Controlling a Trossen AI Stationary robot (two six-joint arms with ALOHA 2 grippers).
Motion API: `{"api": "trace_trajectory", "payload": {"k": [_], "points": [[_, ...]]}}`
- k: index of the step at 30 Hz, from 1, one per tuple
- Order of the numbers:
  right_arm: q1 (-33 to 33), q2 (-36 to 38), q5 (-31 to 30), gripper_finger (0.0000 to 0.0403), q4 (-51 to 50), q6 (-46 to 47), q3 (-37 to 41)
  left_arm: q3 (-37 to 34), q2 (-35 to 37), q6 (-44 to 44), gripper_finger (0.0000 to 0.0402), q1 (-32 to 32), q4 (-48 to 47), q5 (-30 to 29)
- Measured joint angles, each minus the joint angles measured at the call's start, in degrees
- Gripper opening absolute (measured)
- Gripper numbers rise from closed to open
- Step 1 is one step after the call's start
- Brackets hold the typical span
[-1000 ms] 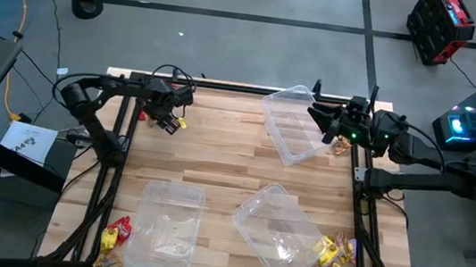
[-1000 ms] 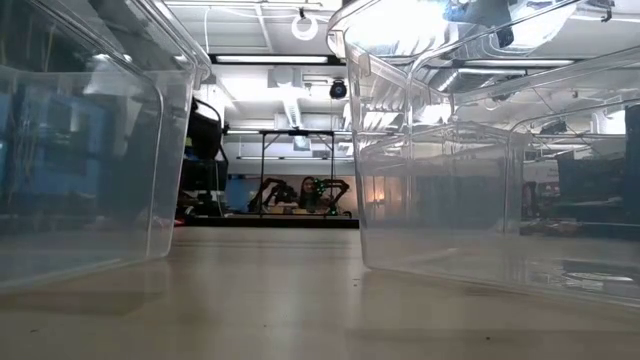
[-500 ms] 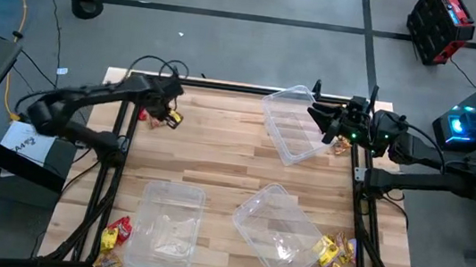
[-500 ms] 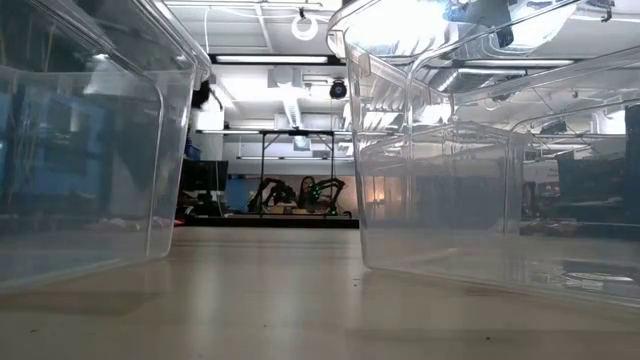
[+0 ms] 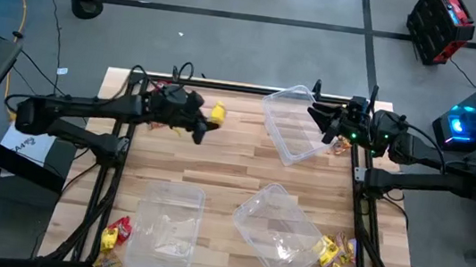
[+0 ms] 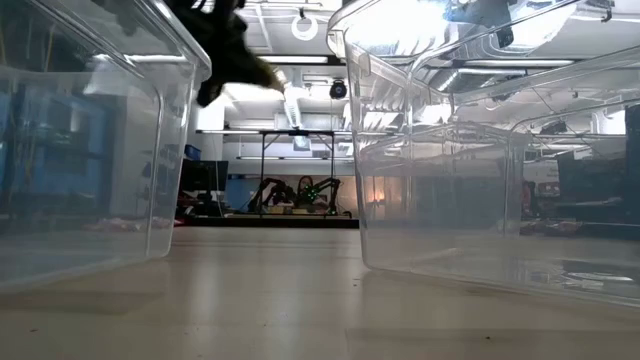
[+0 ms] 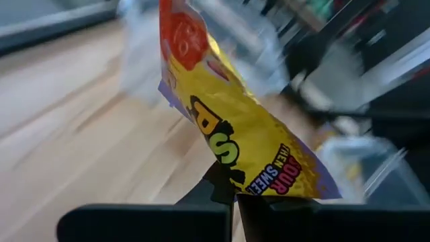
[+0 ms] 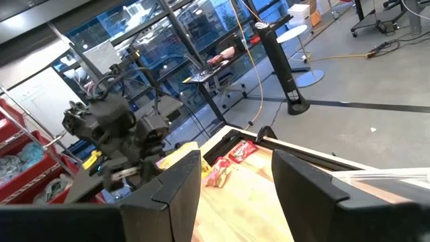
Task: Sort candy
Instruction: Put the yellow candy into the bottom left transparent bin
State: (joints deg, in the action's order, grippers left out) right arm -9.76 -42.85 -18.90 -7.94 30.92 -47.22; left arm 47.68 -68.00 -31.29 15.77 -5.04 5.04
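Note:
My left gripper [image 5: 205, 121] hangs over the far left part of the table, shut on a yellow candy packet [image 5: 217, 112], which fills the left wrist view [image 7: 235, 128]. More candy lies in small heaps: far left [image 8: 232, 158], far right [image 5: 340, 145], near left [image 5: 116, 232] and near right [image 5: 334, 257]. My right gripper [image 5: 316, 115] waits open at the far right, beside a clear tub [image 5: 293, 122]. My left gripper pinches one end of the yellow packet [image 7: 232, 183] between its two fingertips. The fingers come from the table's left, slanting a little downward. The packet sticks out beyond the fingertips, lifted clear of the table.
Two more clear tubs stand at the near side, one left [image 5: 170, 220] and one right [image 5: 279, 233]. Bare wood [image 5: 217, 163] lies between the three tubs. Black frame rails [image 5: 111, 182] run along the table's left and right edges.
My left gripper has shut on the yellow packet at the far-left heap and lifted it clear. It has risen and gone toward the table's right, tipping from pointing down to nearly level. My right arm has kept still.

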Motion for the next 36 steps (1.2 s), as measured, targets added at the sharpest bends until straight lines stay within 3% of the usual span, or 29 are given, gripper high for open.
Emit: {"api": "trace_trajectory", "payload": {"k": [3,6,11,16,21,26,36], "points": [[0.0,0.0,0.0,0.0177,0.0,0.1,0.0,3.7,-5.3,-0.6,0.0000,-0.7,5.3,0.1],[0.0,0.0,0.0,0.0177,0.0,0.1,0.0,9.1,-10.0,1.2,0.0000,-0.9,1.4,5.4],[0.0,0.0,0.0,0.0177,0.0,0.1,0.0,17.2,-10.7,6.3,0.0000,-4.1,-17.7,20.1],[0.0,0.0,0.0,0.0177,0.0,0.1,0.0,20.4,-5.2,3.6,0.0000,-12.4,-34.6,26.3],[0.0,0.0,0.0,0.0177,-1.0,0.1,0.0,20.5,-1.0,-9.3,0.0000,-24.6,-40.4,26.4],[0.0,0.0,0.0,0.0177,-1.3,0.1,0.0,20.5,-3.1,-15.1,0.0000,-35.3,-45.1,24.4],[0.0,0.0,0.4,0.0177,-1.3,0.1,0.0,20.4,-13.0,-15.7,0.0013,-39.1,-54.1,16.3]]}}
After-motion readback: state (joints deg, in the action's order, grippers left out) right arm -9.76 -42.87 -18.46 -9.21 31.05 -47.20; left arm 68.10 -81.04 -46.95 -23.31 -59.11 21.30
